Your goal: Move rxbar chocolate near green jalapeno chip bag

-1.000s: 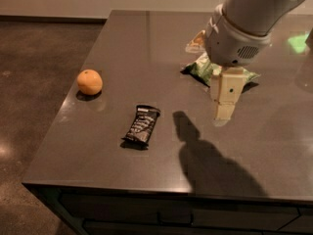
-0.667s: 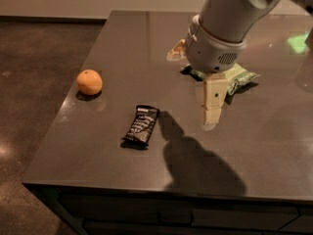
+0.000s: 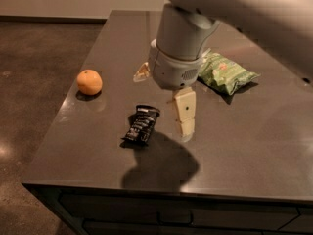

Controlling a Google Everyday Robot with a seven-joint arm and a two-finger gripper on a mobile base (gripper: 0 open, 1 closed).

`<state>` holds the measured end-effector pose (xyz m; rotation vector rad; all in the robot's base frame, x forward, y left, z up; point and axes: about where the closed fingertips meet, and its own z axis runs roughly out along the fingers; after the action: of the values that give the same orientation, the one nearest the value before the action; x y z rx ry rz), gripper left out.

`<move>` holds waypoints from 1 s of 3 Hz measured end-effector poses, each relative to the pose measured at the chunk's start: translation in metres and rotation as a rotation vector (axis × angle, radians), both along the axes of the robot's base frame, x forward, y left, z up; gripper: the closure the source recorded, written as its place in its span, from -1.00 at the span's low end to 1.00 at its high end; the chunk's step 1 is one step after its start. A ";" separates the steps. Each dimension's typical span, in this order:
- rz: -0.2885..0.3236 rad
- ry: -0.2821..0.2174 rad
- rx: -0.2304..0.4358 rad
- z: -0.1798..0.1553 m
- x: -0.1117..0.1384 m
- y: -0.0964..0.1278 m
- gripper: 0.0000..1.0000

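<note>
The rxbar chocolate, a flat black bar with white lettering, lies on the dark grey table near its front left. The green jalapeno chip bag, puffy and light green, lies at the back right, partly hidden by my arm. My gripper hangs above the table between the two, just right of the bar and above it. It is open and empty. One cream finger points down to the right of the bar, and the other finger shows behind the wrist at the left.
A round orange fruit sits on the table's left side. The table's left edge drops to a brown floor, and dark drawers are below the front edge. My large grey arm fills the top right of the view.
My arm and gripper have moved left and towards the front, from over the chip bag to just right of the black bar. The bar, bag and orange have not moved.
</note>
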<state>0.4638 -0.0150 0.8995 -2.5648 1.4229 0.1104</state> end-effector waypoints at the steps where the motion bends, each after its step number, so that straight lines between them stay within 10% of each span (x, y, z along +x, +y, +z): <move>1: 0.081 0.017 -0.012 -0.015 -0.003 0.020 -1.00; 3: 0.188 0.043 -0.065 -0.050 -0.006 0.051 -1.00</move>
<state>0.4575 0.0359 0.8499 -2.7612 1.2155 0.1507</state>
